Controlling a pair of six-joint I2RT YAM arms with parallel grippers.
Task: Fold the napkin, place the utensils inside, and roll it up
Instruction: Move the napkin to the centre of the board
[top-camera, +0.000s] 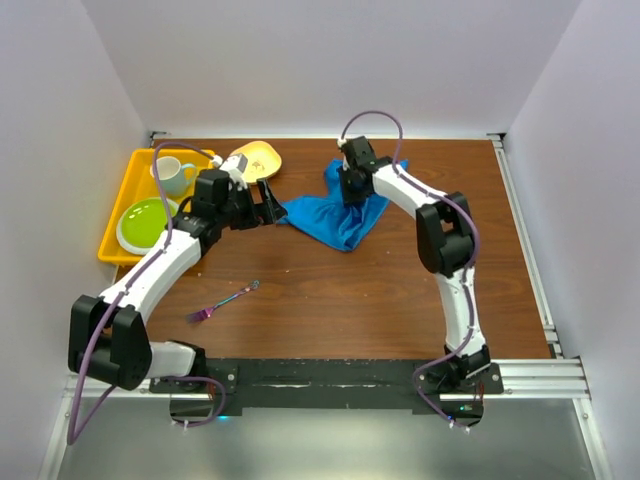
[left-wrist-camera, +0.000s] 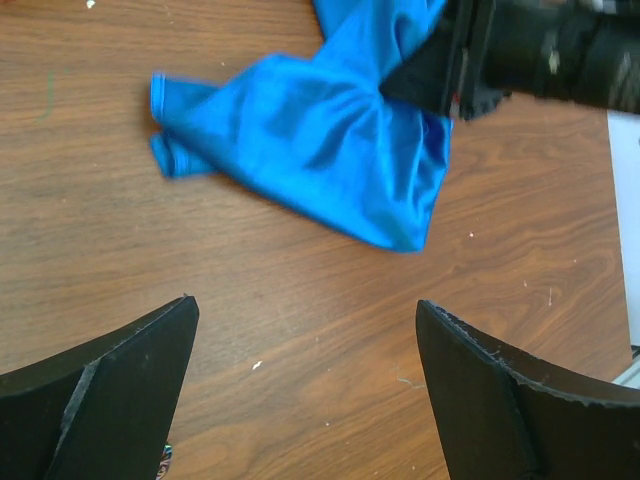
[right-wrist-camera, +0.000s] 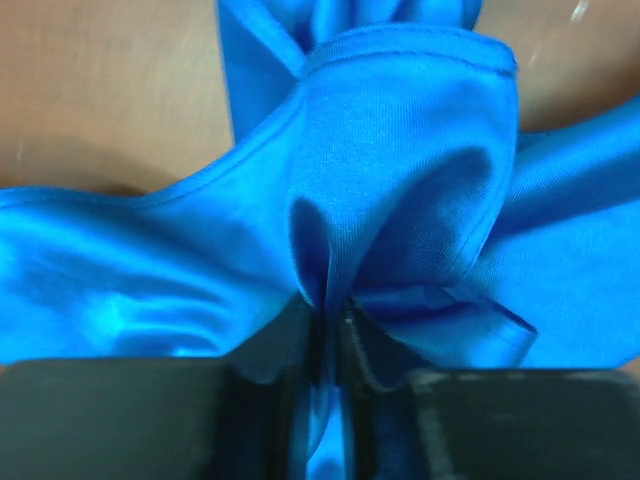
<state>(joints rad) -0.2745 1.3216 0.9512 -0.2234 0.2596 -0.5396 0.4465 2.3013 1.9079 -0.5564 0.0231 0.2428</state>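
Over toward the back of the table (top-camera: 350, 300), the blue napkin (top-camera: 335, 218) is lying in a crumpled heap. It's not flat at all, just bunched up with folds going every which way. The right gripper (top-camera: 352, 190) is down on the middle of it. From the wrist view you can see its jaws pinched together on a raised fold of the cloth, with fabric squeezed right between them and puffing out on both sides.

The left gripper (top-camera: 272, 208) sits just beside the napkin's left corner, not touching it as far as I can tell. Its fingers (left-wrist-camera: 110, 400) are spread wide with nothing but bare wood between them.

The utensil (top-camera: 225, 301) is a slim little thing with a purple-pink sheen. It's lying on its own on the wood nearer the arm bases, at a slant and well apart from the napkin. Neither gripper is close to it.

Off at the left edge there's a yellow tray (top-camera: 130, 185) with a cup (top-camera: 172, 176) and a green plate (top-camera: 145, 222) in it. A yellow plate (top-camera: 258, 158) sits just beside the tray, behind the left gripper.
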